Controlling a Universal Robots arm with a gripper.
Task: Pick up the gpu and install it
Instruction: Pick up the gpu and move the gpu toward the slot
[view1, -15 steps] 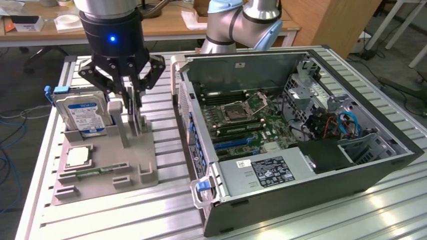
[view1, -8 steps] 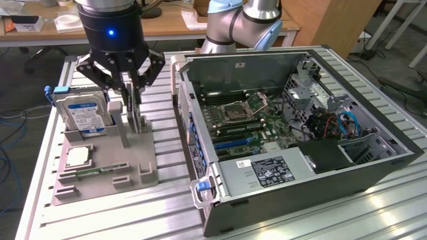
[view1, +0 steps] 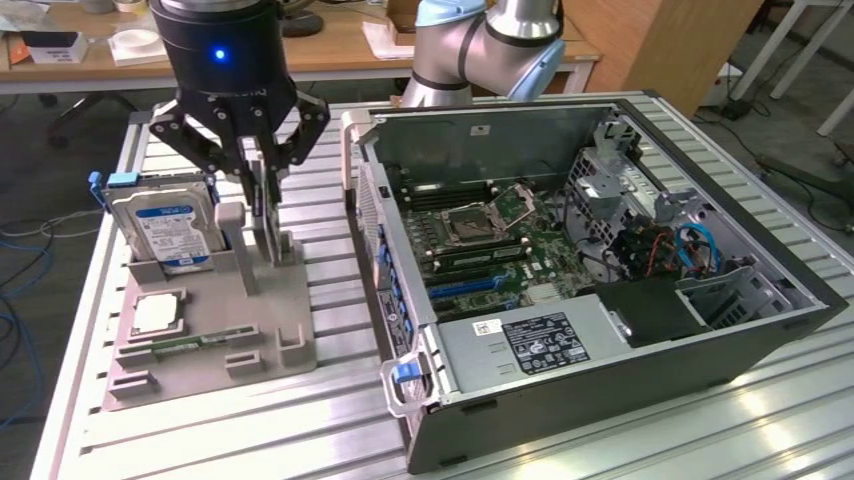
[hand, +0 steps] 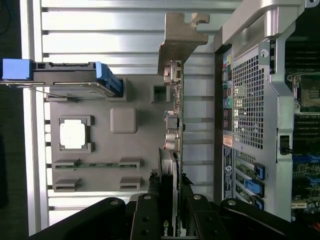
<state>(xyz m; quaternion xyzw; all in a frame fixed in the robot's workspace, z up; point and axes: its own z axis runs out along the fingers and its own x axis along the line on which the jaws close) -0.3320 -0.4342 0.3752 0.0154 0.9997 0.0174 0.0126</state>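
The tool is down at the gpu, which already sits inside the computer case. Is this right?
No. The gpu stands upright in the gray holder, outside the computer case; the tool is down at it, as the exterior view shows.

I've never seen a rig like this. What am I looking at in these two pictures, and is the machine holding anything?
This is one robot arm with a two-fingered gripper. One picture comes from a camera off the arm, the other from a camera on its wrist, looking past the fingers. On the metal table sit a grey holder tray and an open computer case. The tray carries a hard drive, a CPU chip and the gpu, a thin card standing on edge. The gripper is closed on the gpu.
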